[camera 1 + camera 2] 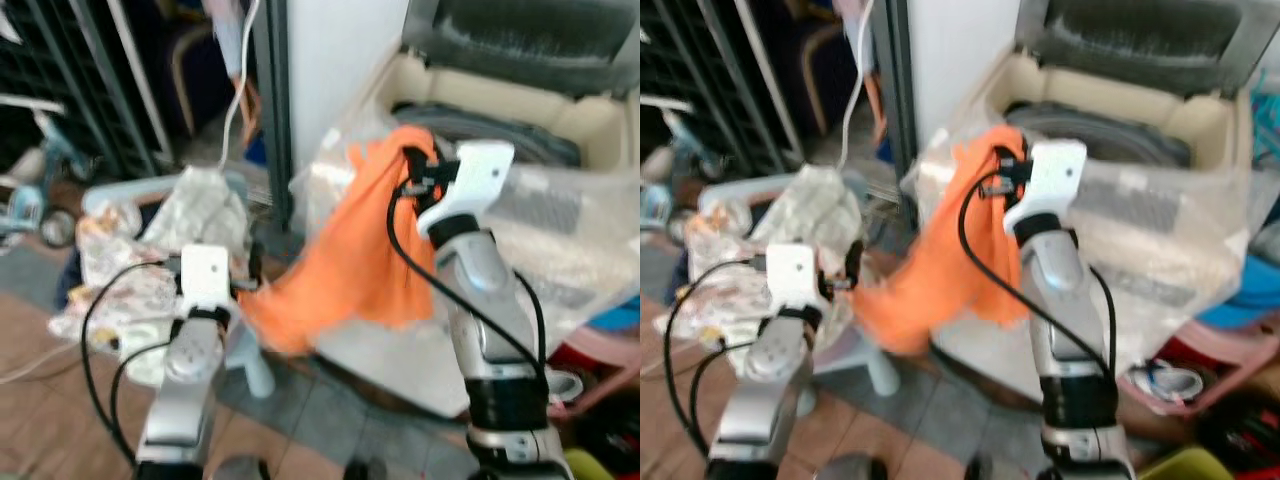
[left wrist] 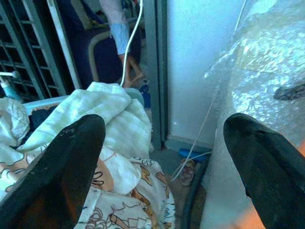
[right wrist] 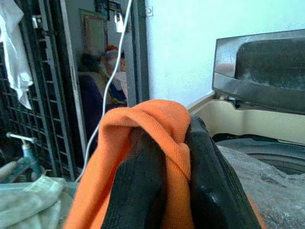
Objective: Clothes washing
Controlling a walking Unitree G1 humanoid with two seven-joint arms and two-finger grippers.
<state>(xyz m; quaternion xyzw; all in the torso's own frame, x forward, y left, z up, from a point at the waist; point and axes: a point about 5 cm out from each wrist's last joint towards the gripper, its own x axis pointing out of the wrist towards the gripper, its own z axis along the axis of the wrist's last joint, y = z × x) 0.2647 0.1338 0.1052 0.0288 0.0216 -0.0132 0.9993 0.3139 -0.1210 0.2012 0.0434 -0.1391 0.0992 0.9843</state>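
Cluttered laundry corner w/ tiled floor; top-load washing machine, lid up, body wrapped in bubble plastic. Right gripper is clamped on an orange cloth, held high at the machine's near rim, cloth hanging down outside. Left gripper is spread wide, holding nothing, near the pile of clothes on a plastic seat. Step: loading. Next, prob. carry the cloth fwd over the drum opening, then let go.

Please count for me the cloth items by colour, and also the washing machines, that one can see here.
Orange knitted cloth, clamped in the right gripper: 1
Pale green checked cloth on the pile: 1
White cloth with cartoon print on the pile: 1
Cream top-loading washing machine, lid open: 1
Total: 4
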